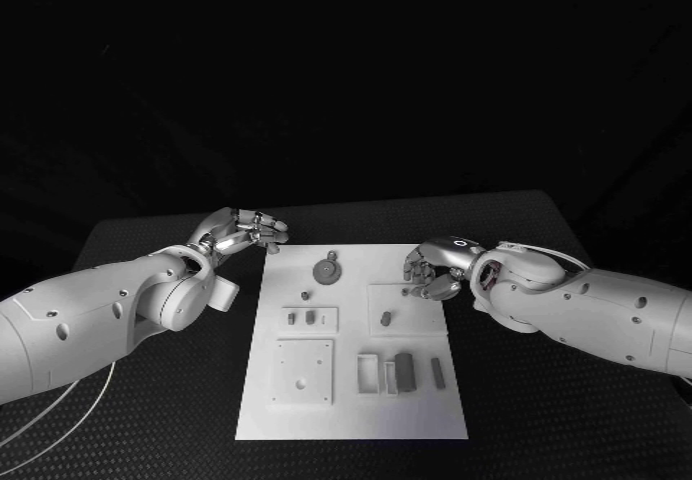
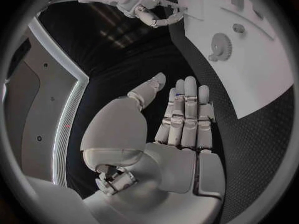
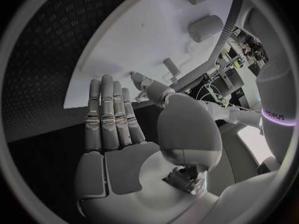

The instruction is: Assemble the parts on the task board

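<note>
The board (image 1: 351, 400) is seen mid-table with grey parts on it: a gear (image 1: 327, 270) near its far edge, blocks (image 1: 405, 371) toward its near right corner; the left hand (image 1: 242, 234), empty, fingers apart, is held off the far left corner; the right hand (image 1: 433, 268), likewise empty, reaches over the right edge; bare table (image 1: 159, 410) is left on both sides.

Grey parts (image 1: 405, 371) lie scattered on the white task board (image 1: 346, 425).
</note>
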Action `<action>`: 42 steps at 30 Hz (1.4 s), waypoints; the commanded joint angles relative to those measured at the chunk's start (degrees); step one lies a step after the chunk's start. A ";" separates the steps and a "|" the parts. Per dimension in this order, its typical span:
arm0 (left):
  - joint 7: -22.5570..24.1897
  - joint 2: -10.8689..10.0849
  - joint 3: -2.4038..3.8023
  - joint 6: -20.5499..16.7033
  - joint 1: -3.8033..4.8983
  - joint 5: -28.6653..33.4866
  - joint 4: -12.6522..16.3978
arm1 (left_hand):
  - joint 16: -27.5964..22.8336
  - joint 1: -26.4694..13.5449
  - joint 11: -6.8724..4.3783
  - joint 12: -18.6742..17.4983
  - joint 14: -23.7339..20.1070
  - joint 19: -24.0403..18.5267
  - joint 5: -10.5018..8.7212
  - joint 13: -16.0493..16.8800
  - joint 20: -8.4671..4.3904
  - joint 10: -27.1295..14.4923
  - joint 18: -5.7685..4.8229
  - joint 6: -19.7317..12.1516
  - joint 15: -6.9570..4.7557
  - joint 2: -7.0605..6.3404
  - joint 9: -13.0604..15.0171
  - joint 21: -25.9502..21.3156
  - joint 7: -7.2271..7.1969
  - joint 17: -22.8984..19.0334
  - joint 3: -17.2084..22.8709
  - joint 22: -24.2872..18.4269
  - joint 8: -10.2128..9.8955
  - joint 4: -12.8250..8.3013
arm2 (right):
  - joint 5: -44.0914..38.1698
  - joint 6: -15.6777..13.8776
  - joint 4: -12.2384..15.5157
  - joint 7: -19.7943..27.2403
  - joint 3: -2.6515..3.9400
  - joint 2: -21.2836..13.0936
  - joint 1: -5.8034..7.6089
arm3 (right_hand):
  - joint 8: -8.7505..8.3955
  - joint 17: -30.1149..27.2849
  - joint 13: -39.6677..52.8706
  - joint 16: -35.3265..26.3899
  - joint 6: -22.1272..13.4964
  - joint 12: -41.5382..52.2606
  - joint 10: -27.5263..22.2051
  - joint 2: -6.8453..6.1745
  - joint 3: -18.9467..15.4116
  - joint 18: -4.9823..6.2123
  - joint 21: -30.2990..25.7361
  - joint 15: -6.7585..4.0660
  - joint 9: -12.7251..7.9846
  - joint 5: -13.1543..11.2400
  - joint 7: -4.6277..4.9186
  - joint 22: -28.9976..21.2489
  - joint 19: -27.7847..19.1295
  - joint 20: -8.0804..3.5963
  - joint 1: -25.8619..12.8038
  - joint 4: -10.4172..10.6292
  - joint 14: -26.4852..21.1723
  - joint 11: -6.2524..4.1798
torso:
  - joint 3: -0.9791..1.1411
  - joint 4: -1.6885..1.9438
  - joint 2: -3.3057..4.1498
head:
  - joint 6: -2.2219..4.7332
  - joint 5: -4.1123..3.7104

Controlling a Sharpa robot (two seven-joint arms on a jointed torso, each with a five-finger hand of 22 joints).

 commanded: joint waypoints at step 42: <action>0.18 0.19 0.03 0.13 0.05 2.40 -0.19 | -1.30 -0.59 0.48 -0.59 0.33 0.45 -0.19 -0.44 0.53 -0.72 0.62 -1.49 0.53 -0.21 -0.08 -0.76 0.68 0.70 -0.79 0.13 -0.58 0.16 | -15.21 0.34 1.95 -6.39 -2.33 2.52 -1.77 | 1.12 2.47 3.08 0.81 4.56 -3.58 4.45 -1.38 4.38 0.00 0.29 -0.69 0.62 -2.93 -1.42 2.97 2.13 -0.67 2.20 1.08 2.06 -0.93 | 0.15 -0.05 0.08 | -1.63 0.37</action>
